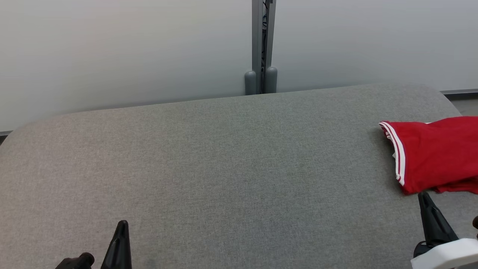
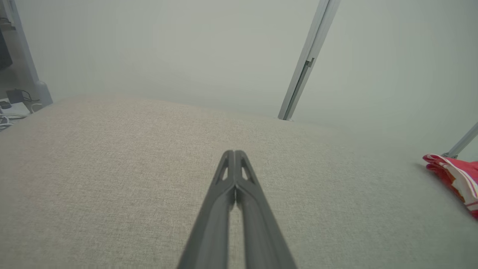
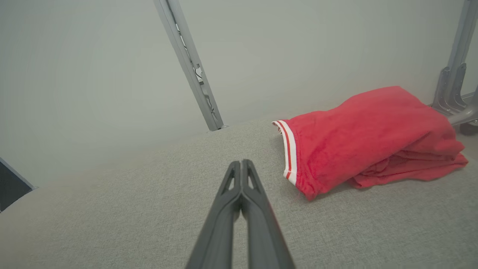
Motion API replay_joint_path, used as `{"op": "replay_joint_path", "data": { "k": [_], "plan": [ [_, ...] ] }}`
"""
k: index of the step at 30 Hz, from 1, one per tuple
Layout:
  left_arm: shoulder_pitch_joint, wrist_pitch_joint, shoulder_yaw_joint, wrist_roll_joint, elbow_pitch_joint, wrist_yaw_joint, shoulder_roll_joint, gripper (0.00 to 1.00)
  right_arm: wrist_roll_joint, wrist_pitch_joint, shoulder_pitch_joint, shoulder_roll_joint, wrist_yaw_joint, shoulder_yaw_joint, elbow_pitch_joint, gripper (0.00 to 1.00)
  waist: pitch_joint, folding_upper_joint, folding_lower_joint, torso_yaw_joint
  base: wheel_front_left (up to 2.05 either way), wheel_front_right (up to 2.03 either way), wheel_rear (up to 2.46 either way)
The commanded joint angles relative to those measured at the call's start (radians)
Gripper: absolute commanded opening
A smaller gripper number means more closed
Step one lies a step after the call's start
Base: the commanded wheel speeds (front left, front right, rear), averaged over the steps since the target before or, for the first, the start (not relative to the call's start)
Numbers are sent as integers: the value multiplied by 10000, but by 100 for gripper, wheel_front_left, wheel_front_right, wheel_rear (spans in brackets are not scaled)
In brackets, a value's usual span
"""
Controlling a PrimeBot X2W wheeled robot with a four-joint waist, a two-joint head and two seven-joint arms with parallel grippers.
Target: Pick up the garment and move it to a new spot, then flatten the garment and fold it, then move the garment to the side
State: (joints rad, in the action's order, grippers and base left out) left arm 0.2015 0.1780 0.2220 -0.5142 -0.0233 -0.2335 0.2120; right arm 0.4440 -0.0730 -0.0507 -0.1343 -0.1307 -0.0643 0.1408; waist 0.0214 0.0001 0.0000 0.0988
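Note:
A red garment [image 1: 433, 155] with a white-striped hem lies bunched at the right edge of the grey fabric table [image 1: 224, 168]. The right wrist view has the garment [image 3: 366, 138] just right of and beyond my right gripper [image 3: 241, 163], which is shut and empty. In the head view my right gripper [image 1: 423, 195] hovers just in front of the garment's near edge, apart from it. At the lower left my left gripper [image 1: 122, 224] is far from the cloth, its fingers pressed together on nothing [image 2: 234, 153]. A corner of the garment [image 2: 455, 175] peeks in at the left wrist view's right edge.
A pale wall with a grey metal post [image 1: 262, 45] stands behind the table. Its far corners are rounded. Cables and small devices [image 2: 11, 108] lie beyond the table's left end.

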Motion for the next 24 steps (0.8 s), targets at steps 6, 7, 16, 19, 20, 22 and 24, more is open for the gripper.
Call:
{"op": "replay_joint_path", "data": {
  "k": [6,7,16,19,20,22,24],
  "plan": [
    [-365,133,48,-1150,5,380,-64,0,1267,535,197,-41,0,-512,-131,0,-11,-1,0,-55,0,0,0],
    [-392,145,61,-1298,25,432,-87,0,1430,608,201,-34,0,-571,-127,0,-13,-1,0,-63,0,0,0],
    [-610,238,169,-2567,185,852,-279,0,2823,1243,239,34,0,-1071,-89,0,-30,-1,0,-141,0,0,0],
    [-674,268,206,-2962,233,983,-344,0,3254,1441,252,55,0,-1229,-76,0,-36,-1,0,-167,0,0,0],
    [-689,277,218,-3089,248,1026,-365,0,3395,1507,256,62,0,-1278,-72,0,-38,-1,0,-175,0,0,0],
    [-724,294,242,-3346,282,1109,-407,0,3670,1636,263,78,-1,-1381,-64,0,-41,-1,0,-193,0,0,0],
    [-772,315,262,-3591,311,1190,-446,0,3941,1762,271,92,-1,-1485,-56,0,-45,-1,0,-210,0,0,0]
  ]
}}
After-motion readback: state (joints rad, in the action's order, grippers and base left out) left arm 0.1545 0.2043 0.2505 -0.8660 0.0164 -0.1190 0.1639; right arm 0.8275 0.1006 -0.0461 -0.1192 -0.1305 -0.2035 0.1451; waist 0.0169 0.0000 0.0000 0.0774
